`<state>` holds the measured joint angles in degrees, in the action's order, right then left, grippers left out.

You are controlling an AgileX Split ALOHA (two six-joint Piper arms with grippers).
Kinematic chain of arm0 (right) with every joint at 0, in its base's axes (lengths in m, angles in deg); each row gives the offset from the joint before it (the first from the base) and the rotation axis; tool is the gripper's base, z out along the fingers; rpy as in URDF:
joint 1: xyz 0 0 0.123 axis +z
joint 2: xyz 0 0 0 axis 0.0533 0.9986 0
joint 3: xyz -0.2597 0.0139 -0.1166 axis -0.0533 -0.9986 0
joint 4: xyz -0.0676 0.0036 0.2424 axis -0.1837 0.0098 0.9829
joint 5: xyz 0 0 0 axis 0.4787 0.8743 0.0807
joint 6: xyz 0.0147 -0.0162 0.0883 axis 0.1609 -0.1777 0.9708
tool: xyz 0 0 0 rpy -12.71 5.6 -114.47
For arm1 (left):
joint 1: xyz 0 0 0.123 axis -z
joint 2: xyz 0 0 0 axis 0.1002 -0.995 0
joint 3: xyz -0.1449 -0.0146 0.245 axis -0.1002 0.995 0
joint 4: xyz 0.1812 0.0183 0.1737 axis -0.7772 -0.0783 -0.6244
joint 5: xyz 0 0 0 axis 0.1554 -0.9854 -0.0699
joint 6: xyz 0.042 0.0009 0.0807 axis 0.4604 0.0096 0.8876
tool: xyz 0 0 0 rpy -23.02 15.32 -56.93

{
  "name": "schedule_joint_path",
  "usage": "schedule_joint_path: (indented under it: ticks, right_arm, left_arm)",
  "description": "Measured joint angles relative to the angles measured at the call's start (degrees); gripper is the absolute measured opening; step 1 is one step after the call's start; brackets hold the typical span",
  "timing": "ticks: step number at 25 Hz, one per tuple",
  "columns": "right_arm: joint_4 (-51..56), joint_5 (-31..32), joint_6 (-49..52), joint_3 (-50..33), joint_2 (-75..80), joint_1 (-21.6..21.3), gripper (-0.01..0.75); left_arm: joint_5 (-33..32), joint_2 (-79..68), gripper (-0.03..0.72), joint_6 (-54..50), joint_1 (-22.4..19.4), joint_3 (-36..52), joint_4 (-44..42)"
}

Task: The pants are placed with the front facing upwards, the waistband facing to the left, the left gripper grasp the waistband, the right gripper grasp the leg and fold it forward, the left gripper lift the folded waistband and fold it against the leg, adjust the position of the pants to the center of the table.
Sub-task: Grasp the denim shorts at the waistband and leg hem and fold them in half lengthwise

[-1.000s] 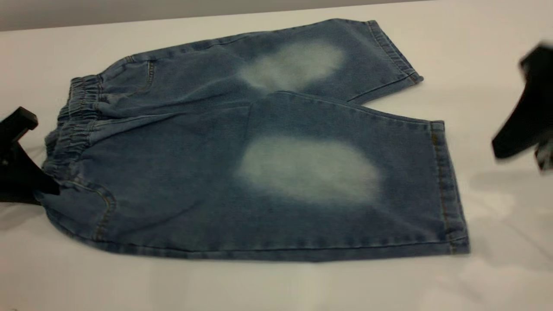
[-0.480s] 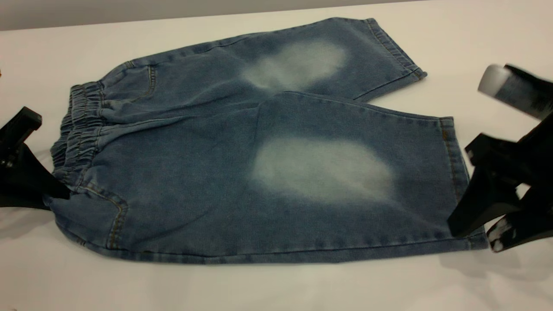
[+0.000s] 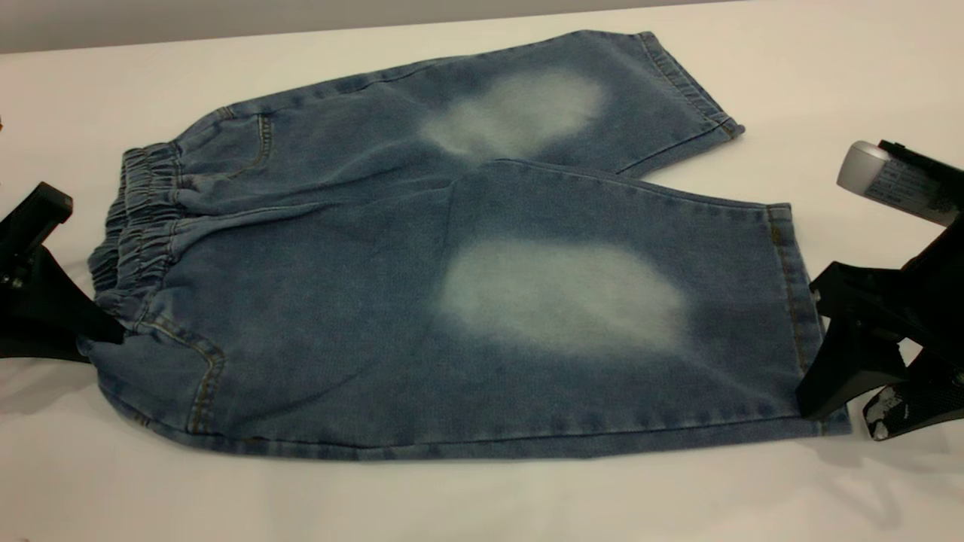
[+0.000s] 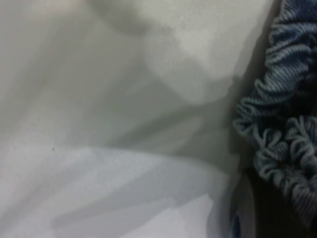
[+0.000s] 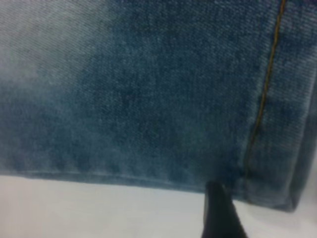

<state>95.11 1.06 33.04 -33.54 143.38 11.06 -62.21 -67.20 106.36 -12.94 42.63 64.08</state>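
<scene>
Exterior view: white table (image 3: pixel 482 497), pants (image 3: pixel 452 301) spread flat across it (front up), waistband (image 3: pixel 135 226) at left. Left gripper (image 3: pixel 83 331) at waistband's near corner, apparently clenched on cloth. Right gripper (image 3: pixel 836 403), absent from hem a second ago, now planted at near leg's hem corner; finger state hard to tell. Both ends nearly held, so forward fold likely imminent.

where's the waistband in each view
Exterior: the waistband is the ruched band at the pants' left end, by the left gripper.
Left wrist: crinkled denim at the right edge.
Right wrist: not in it.
Shared landmark: the white table.
</scene>
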Motion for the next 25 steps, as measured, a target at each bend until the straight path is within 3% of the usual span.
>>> schedule_joint_path:
  ticks: [9, 25]
  right_arm:
    - [1.4, 2.4, -2.2, 0.6, 1.8, 0.0, 0.346]
    - [12.0, 10.7, -16.0, 2.3, 1.9, 0.0, 0.346]
  left_arm:
    - [0.0, 0.0, 0.123, 0.1, 0.0, 0.0, 0.2]
    - [-1.7, 0.0, 0.123, 3.0, 0.0, 0.0, 3.6]
